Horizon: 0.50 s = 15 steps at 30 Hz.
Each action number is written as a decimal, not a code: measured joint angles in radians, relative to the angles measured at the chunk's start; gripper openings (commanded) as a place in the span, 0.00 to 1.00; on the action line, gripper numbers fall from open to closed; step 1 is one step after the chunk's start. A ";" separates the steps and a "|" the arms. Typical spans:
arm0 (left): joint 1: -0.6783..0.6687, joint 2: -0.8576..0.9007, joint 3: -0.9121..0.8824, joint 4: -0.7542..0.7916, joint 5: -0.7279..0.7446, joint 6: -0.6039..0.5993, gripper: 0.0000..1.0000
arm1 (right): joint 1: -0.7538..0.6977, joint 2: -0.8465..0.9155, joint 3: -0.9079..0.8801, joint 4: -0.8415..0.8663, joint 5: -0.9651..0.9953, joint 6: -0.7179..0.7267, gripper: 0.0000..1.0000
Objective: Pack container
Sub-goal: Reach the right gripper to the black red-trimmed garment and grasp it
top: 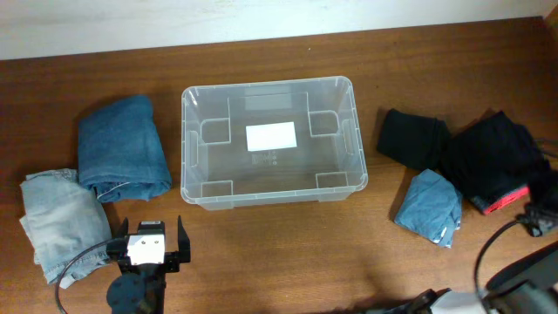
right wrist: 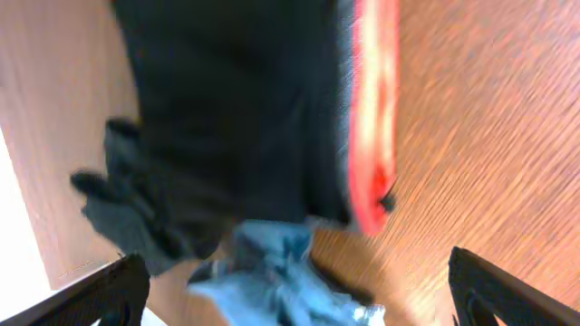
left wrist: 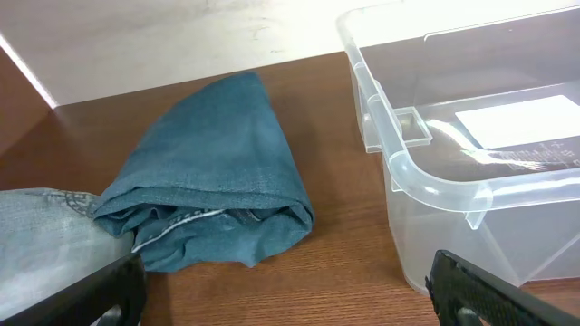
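Container (top: 261,85) centred in overhead view, white label (top: 271,136) on base; only its left part caught by left wrist camera. Left gripper (top: 152,234) at 7 o'clock of it, jaws spread wide. Right gripper (right wrist: 294,267) nearly cut off overhead at 4 o'clock edge; spread wide in own wrist view, above blurred black clothing (right wrist: 227,118) with red strip (right wrist: 373,109), hard to identify. Folded blue jeans (top: 122,148) at 9 o'clock.

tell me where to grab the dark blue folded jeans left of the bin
Likely the thick folded end nearest the left gripper, coming down from above: the dark blue jeans lie flat, and that bunched edge gives bulk to pinch.
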 measured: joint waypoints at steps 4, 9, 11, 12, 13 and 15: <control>0.000 0.000 0.000 0.000 0.000 0.000 0.99 | -0.050 0.079 0.000 0.052 -0.034 -0.042 0.98; 0.000 0.000 0.000 0.000 0.000 0.000 0.99 | -0.046 0.136 0.000 0.122 -0.015 -0.092 0.99; 0.000 0.000 0.000 0.000 0.000 0.000 0.99 | -0.046 0.149 0.000 0.151 -0.014 -0.107 0.99; 0.000 0.000 0.000 0.000 0.000 0.000 0.99 | -0.046 0.154 0.000 0.161 -0.015 -0.115 0.99; 0.000 0.000 0.000 0.000 0.000 0.000 0.99 | -0.046 0.160 0.000 0.169 -0.017 -0.122 0.99; 0.000 0.000 0.000 0.000 0.000 0.000 0.99 | -0.046 0.171 0.000 0.180 -0.024 -0.133 0.99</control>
